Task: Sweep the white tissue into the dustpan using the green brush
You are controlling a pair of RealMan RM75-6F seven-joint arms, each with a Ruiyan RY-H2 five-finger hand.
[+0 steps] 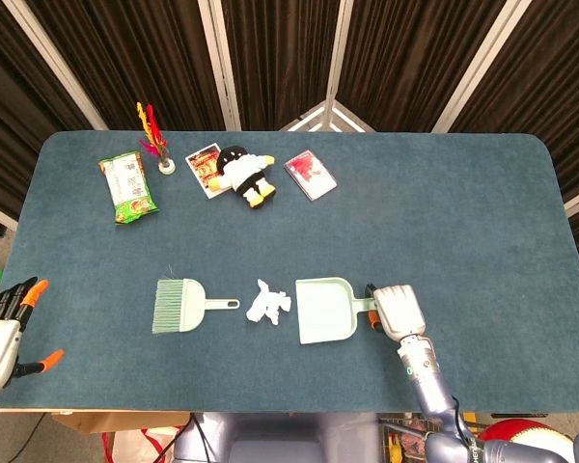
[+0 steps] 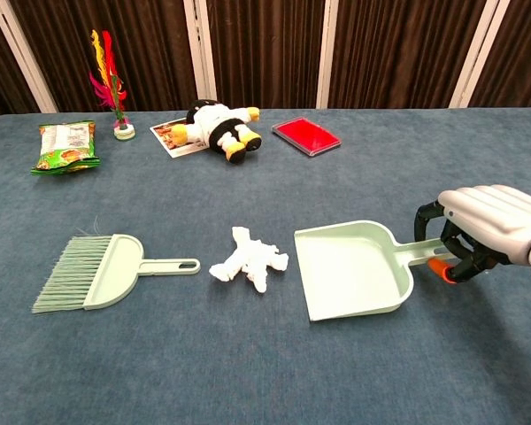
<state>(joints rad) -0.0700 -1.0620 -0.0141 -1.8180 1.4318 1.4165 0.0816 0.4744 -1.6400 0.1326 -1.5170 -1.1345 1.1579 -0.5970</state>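
The green brush (image 1: 179, 305) (image 2: 93, 273) lies flat at the table's front left, handle pointing right. A crumpled white tissue (image 1: 268, 302) (image 2: 249, 259) sits just right of that handle. Right of the tissue is the pale green dustpan (image 1: 323, 311) (image 2: 354, 270), its mouth facing the tissue with a narrow gap between them. My right hand (image 1: 398, 311) (image 2: 487, 226) has its fingers curled around the dustpan's handle and holds it. Off the table's front left corner, my left hand (image 1: 5, 323) hangs with fingers spread and holds nothing; it is outside the chest view.
Along the back left stand a green snack packet (image 1: 128, 187), a feathered shuttlecock (image 1: 157, 140), a black-and-white plush toy (image 1: 241, 174) on a photo card, and a red flat box (image 1: 311, 174). Dark curtains hang behind the table.
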